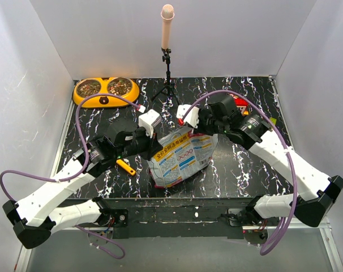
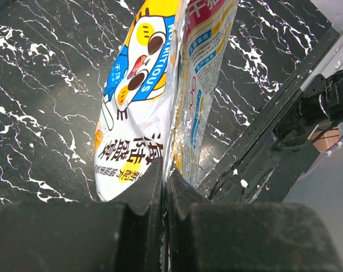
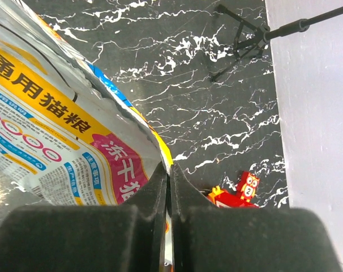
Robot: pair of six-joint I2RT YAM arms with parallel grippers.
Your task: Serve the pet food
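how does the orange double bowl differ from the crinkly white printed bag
The orange double bowl sits untouched at the far left; the white printed bag is mid-table, pinched by left gripper and right gripper. The bowl shows its kibble; the bag's contents are hidden.

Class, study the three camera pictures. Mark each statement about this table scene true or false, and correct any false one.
1. The left pincer and the right pincer are each shut on an edge of the bag. True.
2. The orange bowl has empty cups. False: both cups hold kibble.
3. The yellow scoop lies on the table beside the left arm. True.
4. The red toy sits on the table's left side. False: it is on the right side, near the wall.
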